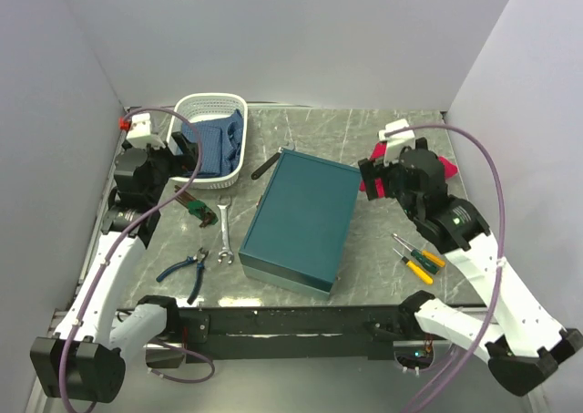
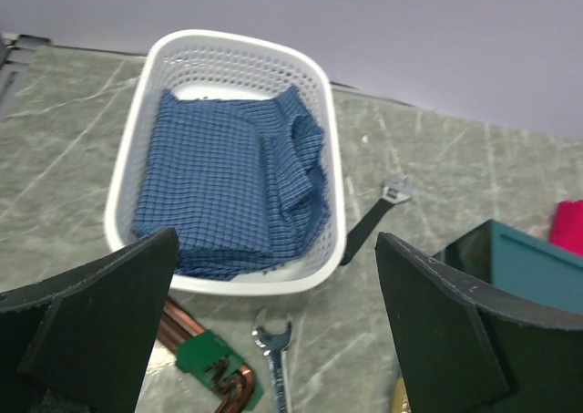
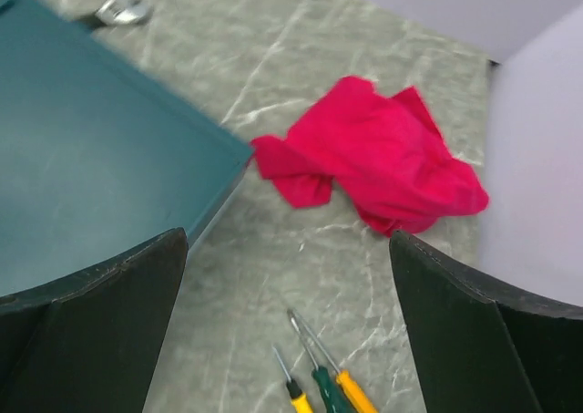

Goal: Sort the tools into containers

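Observation:
The teal box (image 1: 301,217) lies shut at the table's middle; it also shows in the right wrist view (image 3: 91,158). A silver spanner (image 1: 223,235) (image 2: 273,349), blue-handled pliers (image 1: 187,267) and a copper tool with a green tag (image 1: 196,208) (image 2: 214,363) lie left of the box. A dark-handled wrench (image 1: 264,165) (image 2: 378,217) lies behind it. Yellow and green screwdrivers (image 1: 417,258) (image 3: 328,386) lie to its right. My left gripper (image 1: 182,156) (image 2: 275,249) is open and empty above the table's left side. My right gripper (image 1: 378,178) (image 3: 287,240) is open and empty above the table's right side.
A white basket (image 1: 214,103) (image 2: 332,176) holding a blue checked cloth (image 2: 228,176) stands at the back left. A red cloth (image 3: 373,158) lies right of the box, near the right wall.

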Available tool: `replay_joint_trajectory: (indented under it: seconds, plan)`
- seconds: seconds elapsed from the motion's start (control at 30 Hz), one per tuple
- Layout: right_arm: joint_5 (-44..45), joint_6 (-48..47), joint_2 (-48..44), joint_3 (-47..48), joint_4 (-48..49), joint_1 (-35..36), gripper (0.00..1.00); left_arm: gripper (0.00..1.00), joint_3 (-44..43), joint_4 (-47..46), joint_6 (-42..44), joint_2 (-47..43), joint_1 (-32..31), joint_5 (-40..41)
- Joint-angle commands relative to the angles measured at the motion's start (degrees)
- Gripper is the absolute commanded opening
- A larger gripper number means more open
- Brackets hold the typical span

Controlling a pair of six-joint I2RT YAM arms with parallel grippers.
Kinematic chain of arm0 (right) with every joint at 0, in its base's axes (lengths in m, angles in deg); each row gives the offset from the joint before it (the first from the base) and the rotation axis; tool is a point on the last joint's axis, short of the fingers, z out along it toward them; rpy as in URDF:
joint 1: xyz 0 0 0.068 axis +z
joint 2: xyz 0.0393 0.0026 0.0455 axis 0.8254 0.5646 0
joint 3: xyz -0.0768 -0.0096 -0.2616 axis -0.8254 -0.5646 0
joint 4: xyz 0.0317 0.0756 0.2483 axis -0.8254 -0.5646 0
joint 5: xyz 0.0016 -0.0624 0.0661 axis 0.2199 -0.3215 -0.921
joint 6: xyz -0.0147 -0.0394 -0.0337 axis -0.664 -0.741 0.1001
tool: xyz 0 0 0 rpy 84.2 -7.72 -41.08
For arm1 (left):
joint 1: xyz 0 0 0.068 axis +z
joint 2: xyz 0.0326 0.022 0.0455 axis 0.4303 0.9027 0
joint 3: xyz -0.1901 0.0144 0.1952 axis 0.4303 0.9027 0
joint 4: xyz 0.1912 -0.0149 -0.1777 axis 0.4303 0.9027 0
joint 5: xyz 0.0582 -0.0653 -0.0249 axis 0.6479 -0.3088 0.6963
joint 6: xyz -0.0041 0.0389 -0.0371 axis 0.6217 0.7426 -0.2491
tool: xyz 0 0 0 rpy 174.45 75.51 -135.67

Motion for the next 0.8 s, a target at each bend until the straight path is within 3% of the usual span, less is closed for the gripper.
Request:
replay_joint_trajectory:
  seconds: [0.0, 0.07, 0.1, 0.17, 0.2, 0.23, 0.27, 0.3, 0.4, 0.57, 0.77]
  plan:
    - [-16.1, -8.2, -4.8, 1.0, -2.2, 0.9, 1.0, 0.96, -1.6, 3.7, 4.6, -1.1, 0.3, 4.3]
    - [-32.7, -15.6, -6.0, 2.3, -5.4, 1.4, 0.96, 0.96, -2.4, 4.4, 6.7, -0.8, 0.4, 4.5]
    - [-37.0, -16.7, -5.8, 2.5, -6.2, 3.4, 0.87, 0.96, -3.1, 4.9, 6.9, -0.9, 0.5, 4.3]
    - [-40.1, -15.4, -2.7, 3.5, -7.3, 6.3, 0.78, 0.96, -3.7, 5.8, 5.6, -1.3, 0.8, 5.0]
    - [-40.5, -14.4, -1.0, 4.0, -8.1, 10.3, 0.69, 0.96, -4.3, 6.4, 4.7, -1.7, 1.1, 5.7]
    - [-41.2, -13.3, 1.0, 4.8, -10.4, 12.3, 0.51, 0.96, -4.6, 7.8, 2.0, -2.1, 2.4, 6.1]
    - [-41.8, -12.9, 5.0, 5.8, -11.0, 14.5, 0.43, 0.96, -4.7, 8.3, 0.5, -2.3, 3.1, 6.5]
    - [-41.9, -12.4, 6.3, 5.9, -11.1, 16.8, 0.28, 0.96, -5.0, 8.9, -0.7, -2.4, 3.8, 7.2]
    - [-38.3, -10.4, 9.3, 4.8, -6.4, 23.1, 0.0, 0.96, -8.1, 13.1, -2.5, -1.0, 4.8, 6.7]
    - [-37.1, -13.9, 16.0, 7.2, -8.0, 31.9, 0.0, 0.99, -9.5, 12.2, -4.3, -2.0, 9.0, 4.4]
    - [-38.1, -17.7, 20.8, 9.8, -11.1, 36.8, 0.0, 0.97, -11.1, 14.1, -2.3, -1.4, 12.0, 6.8]
